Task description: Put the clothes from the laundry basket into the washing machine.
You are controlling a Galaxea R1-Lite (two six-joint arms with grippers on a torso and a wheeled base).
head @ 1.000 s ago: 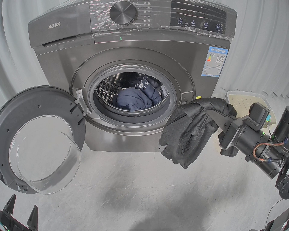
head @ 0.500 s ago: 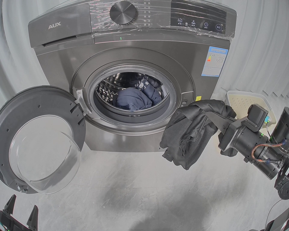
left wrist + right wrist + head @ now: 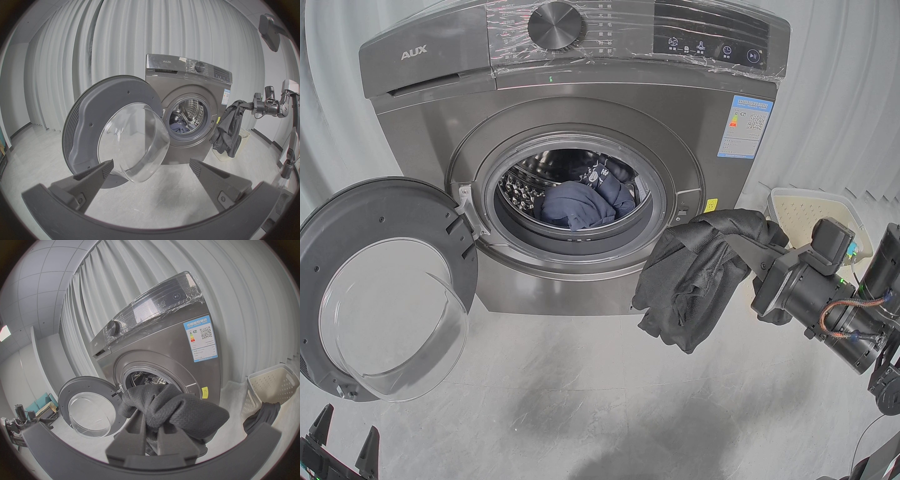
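Clamped on the black garment [image 3: 690,281], the right claw [image 3: 745,245] is holding almost still near the open washing machine [image 3: 575,112], so loading looks close.

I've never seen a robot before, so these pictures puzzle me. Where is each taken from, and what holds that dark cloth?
This is a two-armed robot loading laundry. One picture comes from a camera on its head, looking down at the washing machine, whose door stands open. The other two come from cameras on its wrists, each showing its own end effector, a two-fingered pincer, up close. The right end effector is shut on a black garment, held in the air between the laundry basket and the drum opening. Navy clothes already lie in the drum. The left end effector is open and empty, low down, facing the door.
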